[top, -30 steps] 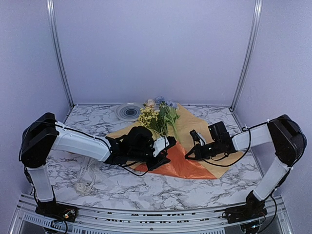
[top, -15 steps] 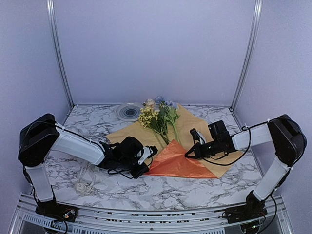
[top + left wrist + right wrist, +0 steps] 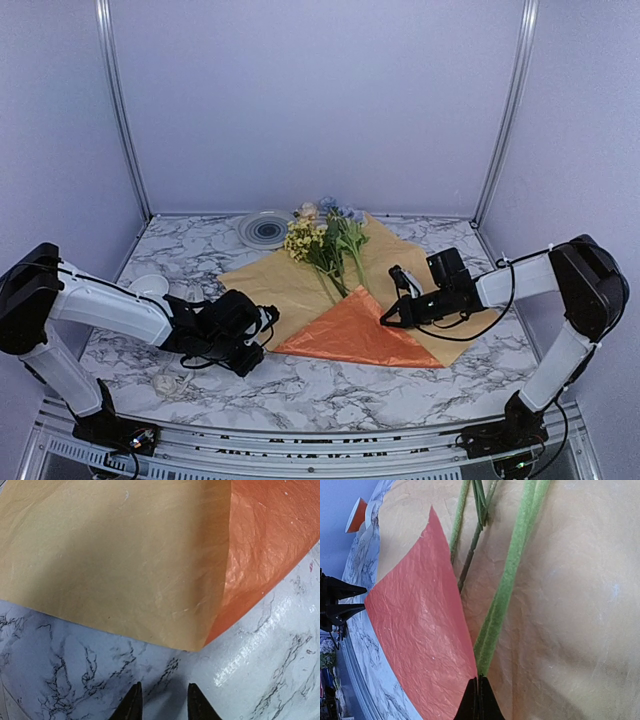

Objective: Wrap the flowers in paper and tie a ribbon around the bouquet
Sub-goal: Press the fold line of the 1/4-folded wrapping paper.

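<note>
**Top external view.** The paper [image 3: 268, 282] lies spread in the middle of the table [image 3: 330, 395], pale side up. Its near corner is turned over as an orange flap [image 3: 355, 335] covering the lower stems. The flowers [image 3: 325, 243] lie along the sheet with their blossoms toward the table's far edge. A second ago the left gripper [image 3: 263, 322] was over this flap. It has since drawn back toward the left edge and now hovers off the sheet, and the flap has stayed folded. The right gripper [image 3: 388, 315] has not moved from the flap's right end. The ribbon [image 3: 172, 383] lies loose near the near-left corner, untouched.

**Left wrist view.** The left gripper [image 3: 162, 703] is released: its two fingertips stand apart over bare marble with nothing between them. The paper's [image 3: 115, 565] edge and the flap's [image 3: 260, 545] crease lie just beyond.

**Right wrist view.** The right gripper [image 3: 479, 700] is clenched, its tips together where a green stem [image 3: 507, 600] ends against the flap's [image 3: 420, 630] edge. Whether paper is nipped between them cannot be told. The left gripper's [image 3: 362, 599] parted tips show at the left margin, with an orange-and-white bowl [image 3: 359, 514] beyond.

**Reading.** The first fold appears laid and let go, with the right arm seemingly pinning it. The side folds that would form the bouquet's cone are not yet made, and the tying is not begun. The flap may spring back if the right gripper lifts.
</note>
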`<state>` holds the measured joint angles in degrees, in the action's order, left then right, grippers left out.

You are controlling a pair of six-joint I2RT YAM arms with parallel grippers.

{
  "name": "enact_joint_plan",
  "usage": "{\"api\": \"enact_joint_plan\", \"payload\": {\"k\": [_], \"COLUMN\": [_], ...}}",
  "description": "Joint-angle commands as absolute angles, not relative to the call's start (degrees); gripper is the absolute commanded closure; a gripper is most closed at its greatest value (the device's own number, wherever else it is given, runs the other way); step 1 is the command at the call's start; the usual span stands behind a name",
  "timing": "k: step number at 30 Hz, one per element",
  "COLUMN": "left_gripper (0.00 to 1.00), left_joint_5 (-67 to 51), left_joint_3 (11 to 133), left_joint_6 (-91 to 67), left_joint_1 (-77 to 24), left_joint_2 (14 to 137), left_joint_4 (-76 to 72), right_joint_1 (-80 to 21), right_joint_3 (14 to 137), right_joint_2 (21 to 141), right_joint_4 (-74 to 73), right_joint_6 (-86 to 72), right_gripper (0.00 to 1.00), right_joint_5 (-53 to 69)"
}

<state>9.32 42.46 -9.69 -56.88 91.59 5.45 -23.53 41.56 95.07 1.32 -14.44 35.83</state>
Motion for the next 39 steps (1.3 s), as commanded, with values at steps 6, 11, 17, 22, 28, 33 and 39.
{"api": "enact_joint_plan", "payload": {"k": [6,11,17,22,28,33,39], "left_gripper": [0.67,0.69,0.71,0.72,0.73,0.73,0.73], "left_joint_5": [7.3,3.0,2.5,2.6,0.8,0.1,-2.3], "left_joint_3": [53.1,65.2,67.7,65.1,61.7,59.1,58.2], "left_joint_6": [-4.8,-1.5,0.9,0.1,-3.1,-4.8,-6.4], "left_joint_1": [-61.0,-61.2,-61.0,-60.2,-59.9,-59.8,-59.4], "left_joint_2": [90.7,104.1,111.6,113.2,112.3,110.6,110.6], "left_joint_4": [10.2,7.4,8.7,9.1,9.1,7.9,4.8], "right_joint_1": [-23.2,-23.1,-23.2,-23.3,-23.9,-31.9,-36.9], "right_joint_3": [45.3,47.4,49.0,50.4,57.1,58.2,43.9], "right_joint_2": [95.1,97.2,97.2,95.9,89.9,80.1,84.8], "right_joint_4": [-1.9,-3.6,-6.6,-10.0,-22.8,-25.7,2.6], "right_joint_6": [-11.9,-11.9,-12.6,-12.5,-13.9,-14.0,-26.6], "right_gripper": [1.00,1.00,1.00,0.90,0.70,0.66,0.79], "right_joint_5": [35.7,34.1,29.5,26.2,8.7,-1.4,36.1]}}
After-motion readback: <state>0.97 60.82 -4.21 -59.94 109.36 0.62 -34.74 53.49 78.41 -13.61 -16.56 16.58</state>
